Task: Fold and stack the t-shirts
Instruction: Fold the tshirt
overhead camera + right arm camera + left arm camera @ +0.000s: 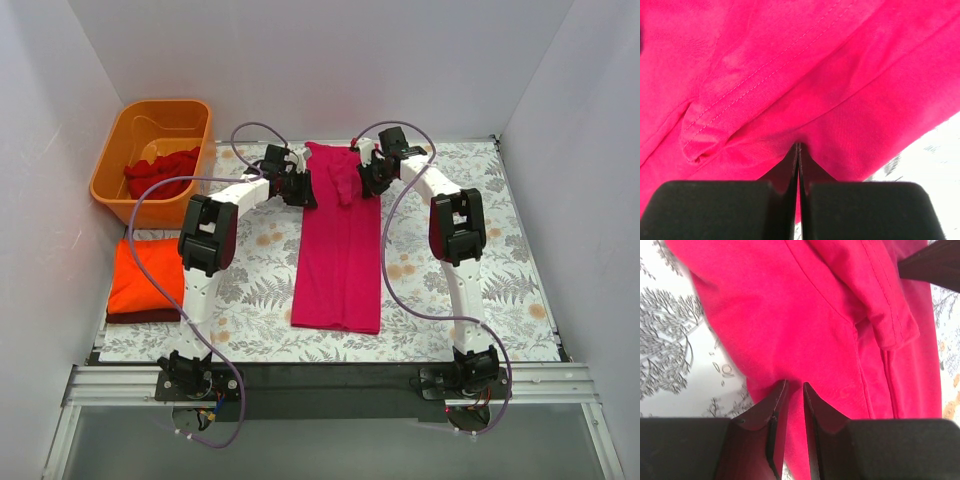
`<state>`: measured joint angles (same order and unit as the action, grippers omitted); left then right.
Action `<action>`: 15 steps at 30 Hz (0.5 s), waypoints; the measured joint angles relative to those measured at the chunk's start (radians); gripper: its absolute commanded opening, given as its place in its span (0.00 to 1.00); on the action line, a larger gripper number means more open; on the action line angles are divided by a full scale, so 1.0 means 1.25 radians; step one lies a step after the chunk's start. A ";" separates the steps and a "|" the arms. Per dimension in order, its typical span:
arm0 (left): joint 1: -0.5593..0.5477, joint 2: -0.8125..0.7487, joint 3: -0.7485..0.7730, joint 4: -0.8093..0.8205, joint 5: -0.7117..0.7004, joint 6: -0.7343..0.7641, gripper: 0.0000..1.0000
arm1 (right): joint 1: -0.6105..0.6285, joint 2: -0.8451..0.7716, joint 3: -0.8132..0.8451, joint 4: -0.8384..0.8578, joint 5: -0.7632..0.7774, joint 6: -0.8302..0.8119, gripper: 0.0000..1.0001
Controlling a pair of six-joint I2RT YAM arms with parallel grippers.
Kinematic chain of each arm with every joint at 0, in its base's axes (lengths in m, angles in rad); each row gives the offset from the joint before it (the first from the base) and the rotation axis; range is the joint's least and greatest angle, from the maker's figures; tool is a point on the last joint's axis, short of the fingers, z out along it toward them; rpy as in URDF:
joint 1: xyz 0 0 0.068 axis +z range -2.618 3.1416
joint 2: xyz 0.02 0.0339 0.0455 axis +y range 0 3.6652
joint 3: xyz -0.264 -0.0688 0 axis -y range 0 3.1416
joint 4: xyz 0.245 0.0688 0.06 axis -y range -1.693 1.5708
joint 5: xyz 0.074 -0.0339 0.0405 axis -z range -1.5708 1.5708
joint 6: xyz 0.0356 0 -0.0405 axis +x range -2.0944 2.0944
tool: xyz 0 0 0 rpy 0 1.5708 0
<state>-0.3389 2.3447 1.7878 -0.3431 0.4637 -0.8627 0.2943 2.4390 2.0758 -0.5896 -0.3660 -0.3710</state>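
Pink tee [338, 260] lies mid-frame on the table [500, 270] in the top view, folded into a long narrow strip running top to bottom. Its upper end is bunched up a bit.

Both arms are working that top end. The left arm [205, 240] goes straight up from its base, elbows out at the left, then the forearm angles up and right, so the left gripper [300, 188] sits at the strip's upper-left edge. The right arm [455, 225] mirrors it: up from the base, forearm slanting up-left, wrist curled down, and the right gripper [368, 178] at the upper-right edge.

On the wrist cams, the left gripper [794, 384] has its jaws nearly together with pink cloth in the thin slit between them, so it's pinching the tee. The right gripper [798, 145] has its jaws pressed tight at the fabric edge.

At lower left, a folded orange tee [145, 272] sits on a maroon tee [140, 317]. A red tee [160, 172] is crumpled in the tub [108, 185] at upper left.
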 measured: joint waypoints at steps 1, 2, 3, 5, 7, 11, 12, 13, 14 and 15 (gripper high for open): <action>0.001 0.005 0.008 0.000 0.000 0.001 0.18 | 0.000 0.007 0.011 0.005 0.005 0.000 0.01; 0.001 0.010 0.016 0.000 0.000 0.002 0.18 | 0.000 0.014 0.022 0.011 0.010 0.000 0.01; 0.001 0.017 0.026 0.000 -0.001 0.002 0.18 | 0.000 0.020 0.031 0.016 0.016 0.000 0.01; 0.002 0.029 0.043 0.002 0.000 0.002 0.19 | 0.000 0.033 0.053 0.020 0.028 0.000 0.01; 0.002 0.036 0.052 0.007 0.000 0.004 0.21 | 0.000 0.043 0.068 0.031 0.038 0.000 0.06; 0.003 0.037 0.056 0.012 0.005 0.009 0.33 | 0.000 0.044 0.069 0.040 0.051 0.003 0.31; 0.003 0.037 0.056 0.013 0.007 0.012 0.34 | 0.000 0.044 0.069 0.042 0.052 0.004 0.36; 0.003 0.036 0.057 0.015 0.009 0.015 0.36 | 0.000 0.042 0.069 0.044 0.052 0.004 0.42; 0.003 0.034 0.057 0.018 0.009 0.017 0.37 | 0.000 0.040 0.069 0.045 0.052 0.005 0.58; 0.004 0.033 0.056 0.020 0.009 0.021 0.42 | -0.001 0.035 0.068 0.045 0.051 0.008 0.64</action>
<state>-0.3344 2.3859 1.8572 -0.3176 0.4751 -0.8368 0.2935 2.4832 2.1612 -0.5335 -0.3019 -0.3611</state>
